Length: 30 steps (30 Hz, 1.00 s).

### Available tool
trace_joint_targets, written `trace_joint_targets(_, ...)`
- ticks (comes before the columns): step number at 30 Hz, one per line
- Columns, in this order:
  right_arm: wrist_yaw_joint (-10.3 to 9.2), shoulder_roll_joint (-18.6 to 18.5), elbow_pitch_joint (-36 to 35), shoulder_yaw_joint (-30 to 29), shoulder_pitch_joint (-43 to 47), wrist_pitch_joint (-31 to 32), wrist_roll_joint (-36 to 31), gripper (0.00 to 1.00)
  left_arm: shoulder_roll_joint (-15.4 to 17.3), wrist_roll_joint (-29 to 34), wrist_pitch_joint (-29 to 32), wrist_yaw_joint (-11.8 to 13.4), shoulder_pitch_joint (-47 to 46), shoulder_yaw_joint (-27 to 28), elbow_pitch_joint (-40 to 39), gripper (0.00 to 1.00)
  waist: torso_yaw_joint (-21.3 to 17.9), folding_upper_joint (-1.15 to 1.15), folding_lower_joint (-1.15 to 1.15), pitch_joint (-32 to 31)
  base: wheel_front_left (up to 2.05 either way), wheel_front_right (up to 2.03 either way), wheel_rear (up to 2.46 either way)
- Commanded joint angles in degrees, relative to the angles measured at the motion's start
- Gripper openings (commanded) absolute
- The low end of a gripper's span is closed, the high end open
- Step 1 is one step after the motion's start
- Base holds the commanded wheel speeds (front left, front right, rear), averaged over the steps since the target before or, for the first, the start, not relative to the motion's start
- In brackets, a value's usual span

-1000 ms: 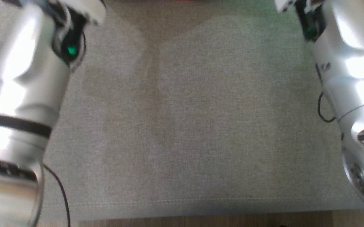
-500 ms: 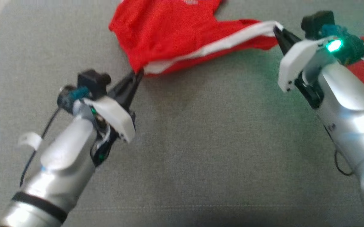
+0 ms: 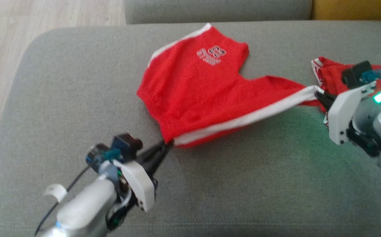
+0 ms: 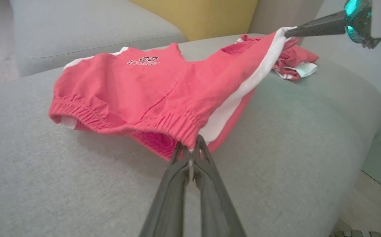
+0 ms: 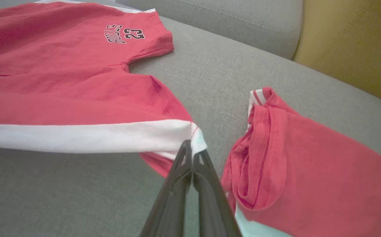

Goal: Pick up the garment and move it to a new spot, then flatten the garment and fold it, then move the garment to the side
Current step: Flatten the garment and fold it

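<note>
1. Shorts (image 3: 197, 89): soft red knit with a white stripe down each side seam. The waistband is elastic and gathered. One leg carries a small stitched print with the number 23.

2. Orientation: the waistband is at the left hand (image 3: 165, 146) and both leg openings face away from it. The long axis follows the near white stripe, which runs straight from the left hand to the right hand (image 3: 319, 95). This stripe is drawn taut between the two hands. The printed leg lies flat on the far side of that line.

3. Position: the shorts rest on the sofa (image 3: 243, 184), in the span between the two hands. The stripe edge is raised off the cushion at the right hand.

4. Left hand: clenched, fingers pressed together. It grasps the waistband at the point where the white stripe meets the elastic.

5. Right hand: clenched, fingers pressed together. It grasps the hem corner of the near leg, at the end of the same stripe.

6. Sofa: grey woven fabric, rounded at the edges, flat on top.

7. Shirt (image 5: 309, 164): red with white trim, crumpled, lying just beside the right hand on its outer side and apart from the shorts.

8. Cushion (image 5: 358, 42): yellow and upright, beyond the right hand.
</note>
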Motion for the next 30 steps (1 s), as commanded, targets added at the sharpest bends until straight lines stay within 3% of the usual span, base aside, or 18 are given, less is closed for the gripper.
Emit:
trace_joint_targets(1, 0.37, -3.17, -3.39, 0.19, 1.44, 1.45, 1.91, 0.0, 1.98, -0.44, 0.71, 0.37, -0.24, 1.05, -3.29, 0.0, -0.13, 0.0, 0.0, -1.54, 0.0, 0.0, 0.0)
trace_joint_targets(9, 0.37, -11.71, -14.66, 1.22, 7.16, 9.53, 6.63, 0.0, 4.63, -2.21, 5.43, 2.93, 7.08, -1.33, -14.14, 0.0, -1.92, 0.0, 0.0, -4.33, 0.0, 0.0, 0.0)
trace_joint_targets(18, 0.37, -20.26, -25.88, -3.98, 12.12, 17.04, 10.45, 0.0, 6.9, -4.09, 9.19, 6.53, 12.3, -2.26, -26.36, 0.0, -2.17, 0.0, 0.0, -4.85, 0.0, 0.0, 0.0)
trace_joint_targets(22, 0.37, -20.28, -28.21, -8.61, 12.03, 17.91, 8.84, 0.0, 7.19, -4.3, 8.99, 8.3, 11.21, -0.37, -28.35, 0.0, -1.22, 0.0, 0.0, -3.74, 0.0, 0.0, 0.0)
trace_joint_targets(30, 0.37, -14.8, -29.45, -14.13, 6.44, 21.09, 2.32, 0.0, 6.24, -5.16, 8.14, 8.81, 6.08, 3.38, -28.14, 0.0, 2.33, 0.0, 0.0, 0.08, 0.0, 0.0, 0.0)
